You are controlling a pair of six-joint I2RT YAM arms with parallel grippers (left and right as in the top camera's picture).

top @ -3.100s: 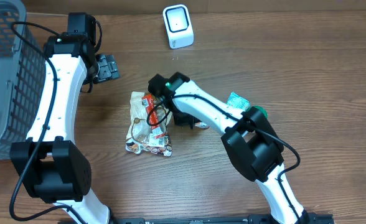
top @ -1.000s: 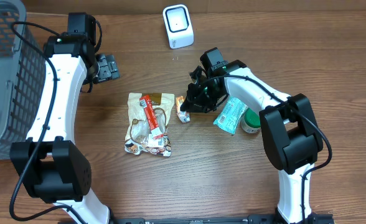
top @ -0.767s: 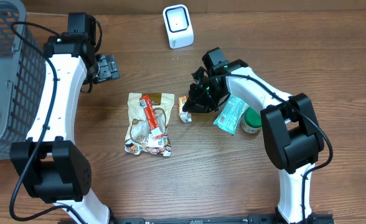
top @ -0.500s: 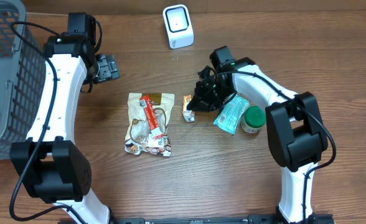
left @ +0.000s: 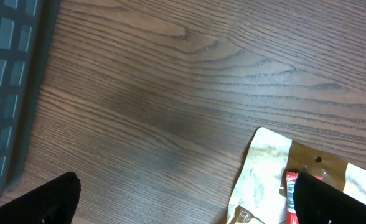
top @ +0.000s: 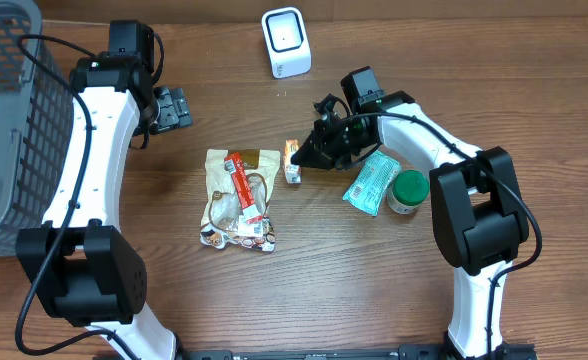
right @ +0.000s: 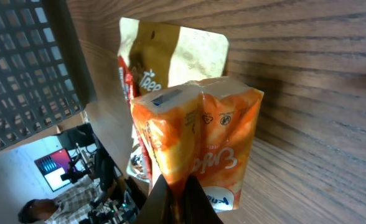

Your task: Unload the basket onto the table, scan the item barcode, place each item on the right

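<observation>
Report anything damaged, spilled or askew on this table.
Only the brown snack pouch in the middle stands out: its lower end is crumpled. Nothing looks spilled; the orange packet is pinched in the right end effector.

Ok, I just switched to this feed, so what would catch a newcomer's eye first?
The right gripper is shut on a small orange packet near the middle of the table, just right of a tan snack bag. A white scanner stands at the far edge, above the packet in the overhead view. A dark mesh basket fills the left side.
</observation>
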